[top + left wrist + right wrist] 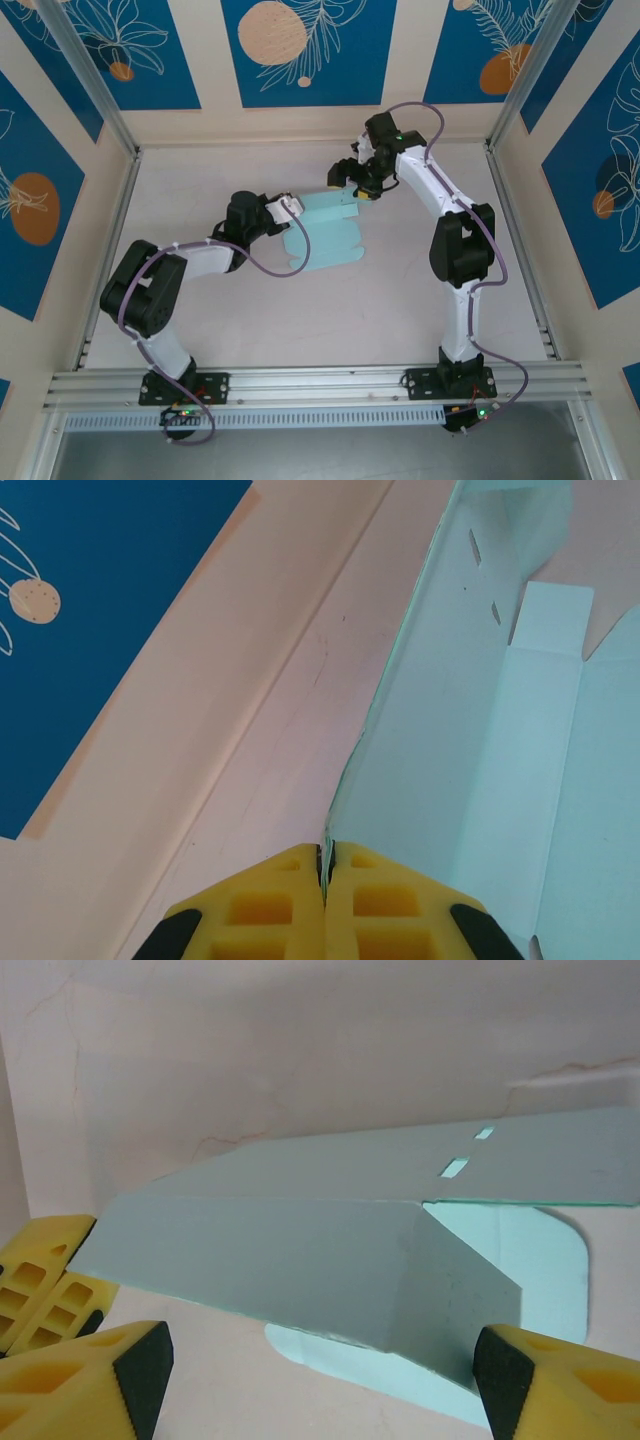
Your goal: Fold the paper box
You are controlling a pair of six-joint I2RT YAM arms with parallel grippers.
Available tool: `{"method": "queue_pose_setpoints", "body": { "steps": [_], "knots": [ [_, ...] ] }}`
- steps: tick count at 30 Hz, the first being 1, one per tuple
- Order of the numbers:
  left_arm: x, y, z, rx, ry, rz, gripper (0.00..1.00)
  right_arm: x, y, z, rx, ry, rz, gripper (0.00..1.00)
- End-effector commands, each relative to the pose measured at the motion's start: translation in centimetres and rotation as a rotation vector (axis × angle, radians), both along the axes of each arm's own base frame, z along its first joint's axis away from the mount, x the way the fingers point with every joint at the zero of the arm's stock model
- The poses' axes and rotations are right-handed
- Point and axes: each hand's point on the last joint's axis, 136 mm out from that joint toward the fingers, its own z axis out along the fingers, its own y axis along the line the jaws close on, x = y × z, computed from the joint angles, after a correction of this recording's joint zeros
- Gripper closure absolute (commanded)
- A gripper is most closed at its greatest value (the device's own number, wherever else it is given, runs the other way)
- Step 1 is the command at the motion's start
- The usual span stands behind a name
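Pale-blue paper box (325, 240) partly folded, flaps undone; left fingers (265, 910) clamp its edge, right fingers (555, 1385) spread wide.

The paper box (325, 238): pale light blue, plain. The worktop (300, 320): off-white. The wall panels (305, 50): deep blue, white leaf outlines, orange discs, cream surround. The left gripper (325, 875) and right gripper (320, 1360): yellow, black-tipped.

Pale table inside a decorated booth.
The cream table (300, 320) is walled by blue panels (340, 80) printed with orange discs (272, 32) and white leaf outlines. Metal posts (92, 80) rise at the far corners, and an aluminium rail (320, 378) crosses the near edge.
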Motion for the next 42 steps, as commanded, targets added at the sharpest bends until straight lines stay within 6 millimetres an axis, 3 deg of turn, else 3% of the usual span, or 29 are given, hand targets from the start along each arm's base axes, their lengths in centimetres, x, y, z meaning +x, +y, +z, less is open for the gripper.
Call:
{"method": "queue_pose_setpoints", "body": {
  "steps": [1,8,14,19,27,34,42],
  "knots": [
    [0.0,-0.5,0.2,-0.002,-0.029,-0.019,1.00,-0.4,0.9,0.1,0.065,0.031,0.000,0.21],
    [-1.4,-0.8,-1.8,0.117,-0.062,-0.033,1.00,0.5,0.7,-1.2,0.043,0.037,-0.031,0.30],
    [-1.9,-1.5,-3.1,0.232,-0.132,-0.030,1.00,0.8,0.7,-1.9,0.046,0.051,-0.042,0.31],
    [-1.8,-1.8,-2.9,0.235,-0.145,-0.027,1.00,1.0,0.5,-2.4,0.020,0.055,-0.055,0.33],
    [-2.0,-1.9,-2.2,0.224,-0.140,-0.042,0.97,1.1,0.1,-3.4,0.005,0.051,-0.059,0.51],
    [-1.9,-2.1,-1.8,0.223,-0.140,-0.047,0.95,1.3,0.1,-3.5,0.022,0.016,-0.053,0.58],
    [-3.1,-3.2,-1.2,0.205,-0.089,-0.137,0.52,1.4,0.1,-3.6,0.040,0.002,-0.051,0.61]
  ]
}}
